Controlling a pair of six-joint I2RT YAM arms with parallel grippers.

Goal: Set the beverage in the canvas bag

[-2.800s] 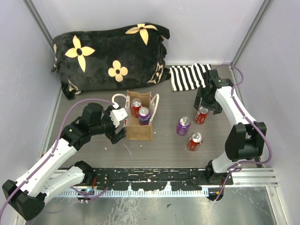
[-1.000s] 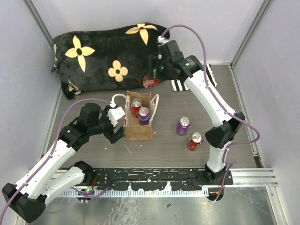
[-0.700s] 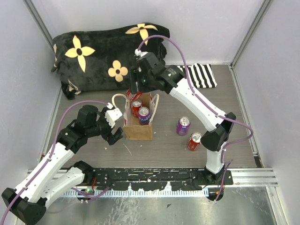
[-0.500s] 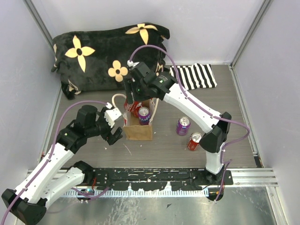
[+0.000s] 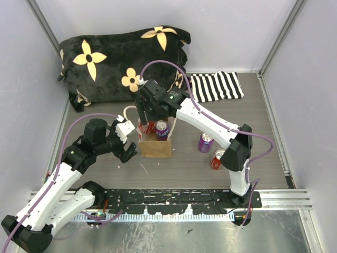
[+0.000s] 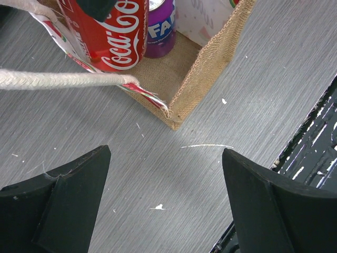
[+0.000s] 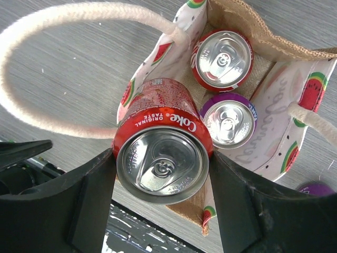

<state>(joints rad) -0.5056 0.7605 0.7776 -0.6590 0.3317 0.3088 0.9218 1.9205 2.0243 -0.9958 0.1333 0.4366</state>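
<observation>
The canvas bag (image 5: 156, 143) stands upright at the table's middle and holds a red can (image 7: 222, 59) and a purple can (image 7: 229, 121). My right gripper (image 5: 145, 120) is shut on a red Coke can (image 7: 163, 153), held upright at the bag's left rim, over the patterned side panel and beside a cream handle (image 7: 79, 16). The held can also shows in the left wrist view (image 6: 113, 31). My left gripper (image 5: 128, 146) is open and empty, raised over the table just left of the bag (image 6: 210, 68).
A purple can (image 5: 205, 141) and a red can (image 5: 218, 158) stand on the table right of the bag. A striped cloth (image 5: 216, 86) lies at the back right. A black flowered cushion (image 5: 121, 63) fills the back left.
My right arm carried the red can from the table's right side, past the cushion, down to the bag's left rim. My left gripper stayed open beside the bag.
</observation>
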